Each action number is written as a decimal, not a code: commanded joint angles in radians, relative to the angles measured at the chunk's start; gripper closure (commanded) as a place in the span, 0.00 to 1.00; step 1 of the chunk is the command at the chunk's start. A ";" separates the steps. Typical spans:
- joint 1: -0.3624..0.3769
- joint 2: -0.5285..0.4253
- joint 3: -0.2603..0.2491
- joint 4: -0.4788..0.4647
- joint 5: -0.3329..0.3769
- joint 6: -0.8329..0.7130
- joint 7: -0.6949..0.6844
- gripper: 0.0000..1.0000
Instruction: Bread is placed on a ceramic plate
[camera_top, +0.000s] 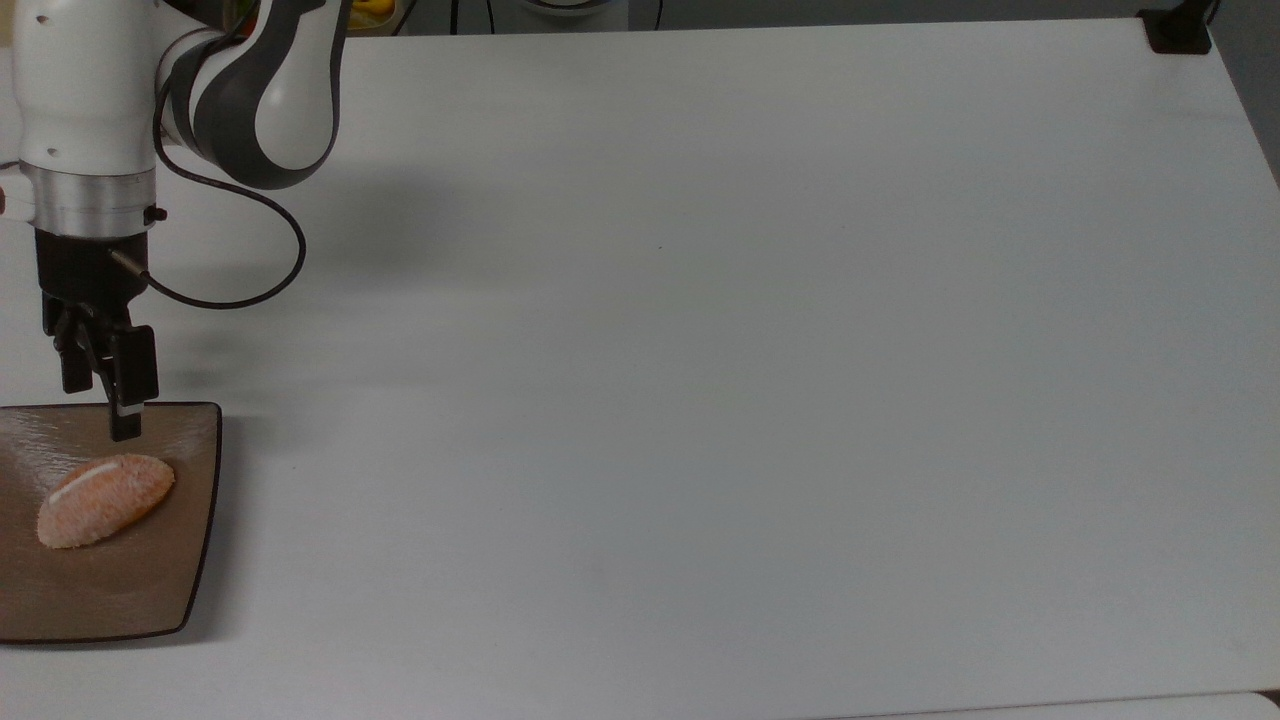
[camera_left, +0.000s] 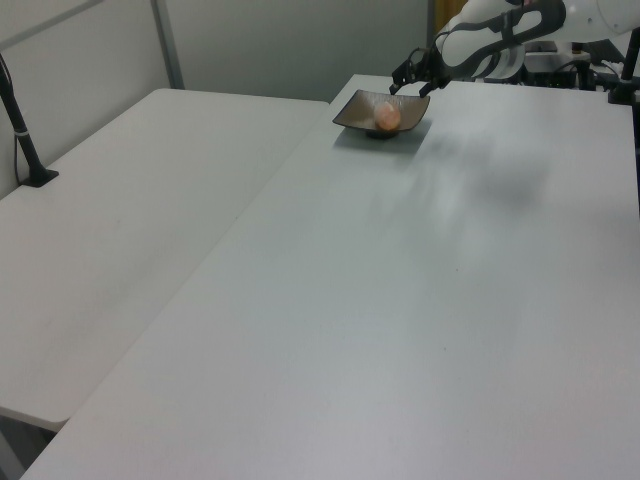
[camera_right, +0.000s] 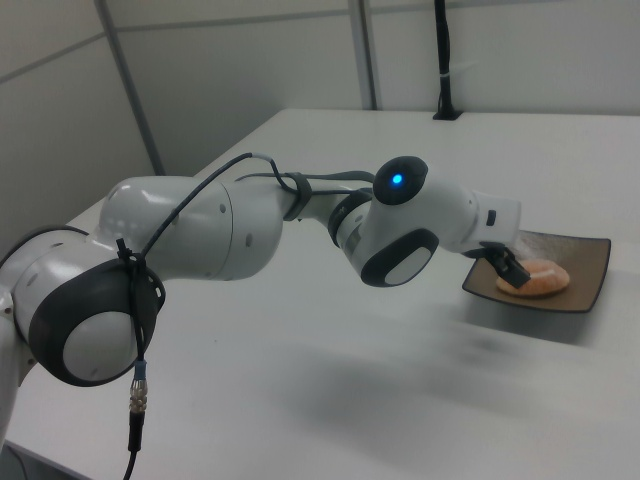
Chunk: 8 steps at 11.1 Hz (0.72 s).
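Bread (camera_top: 105, 486) lies in the ceramic plate (camera_top: 150, 600) at the lower left of the top view, resting flat on the glossy brown surface with nothing holding it. Its long axis runs on a slant in the top view, from lower left up to upper right, with the thin white stripe along its upper-left edge. In the left view the same roll (camera_left: 386, 117) sits as a small orange lump inside the dish (camera_left: 355, 115) at the upper middle of the frame.

The gripper (camera_top: 97, 395) hangs just above the bread in the top view, over the plate's far edge, apart from the roll and not touching it. Its fingers stand spread with a clear gap between them and nothing in it; one dark fingertip (camera_top: 124, 428) points down at the plate's rim. So the bread lies below the fingers in that frame, and slightly to the top view's left of the lower fingertip. In the right view the gripper (camera_right: 508, 266) sits close beside the roll (camera_right: 535, 277), at the plate's near-left side.

To my eye the placing is done: the roll is down and let go. I'd judge the arm only needs to draw straight away from the plate, and with the fingers already clear of the crust there seems little chance of nudging it.
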 joint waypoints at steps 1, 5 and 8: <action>0.010 -0.017 -0.008 0.008 0.009 0.009 0.004 0.00; 0.007 -0.085 -0.003 -0.028 0.006 -0.041 0.001 0.00; 0.004 -0.192 -0.003 -0.067 -0.102 -0.274 -0.008 0.00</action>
